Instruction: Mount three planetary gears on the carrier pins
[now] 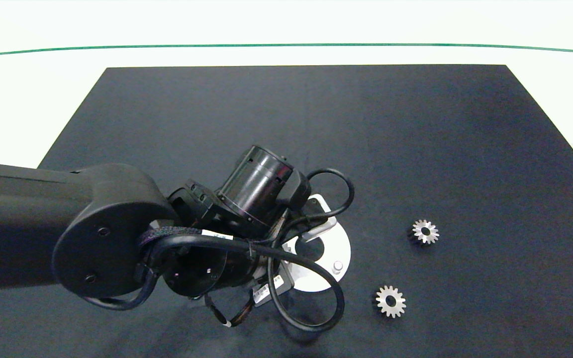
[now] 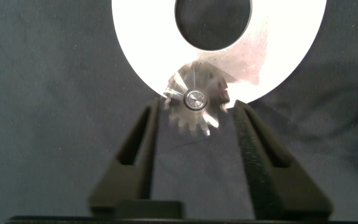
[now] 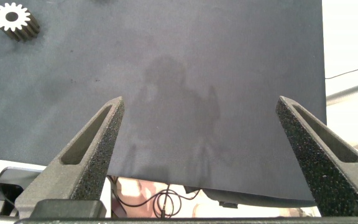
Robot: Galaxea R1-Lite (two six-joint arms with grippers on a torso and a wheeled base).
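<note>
Gear (image 2: 196, 104) sits on a pin at the disc (image 2: 291, 56) rim, between the left end effector (image 2: 194, 115) fingers, which stand open around its teeth. A tilt could jam it. Only the head view shows two loose gears (image 1: 425, 231) on the mat; right end effector (image 3: 197, 124) hangs wide open, empty.

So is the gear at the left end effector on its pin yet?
On, it seems: in the left wrist view the gear lies on the disc with a pin tip showing through its hole, between the left end effector's fingers.
</note>
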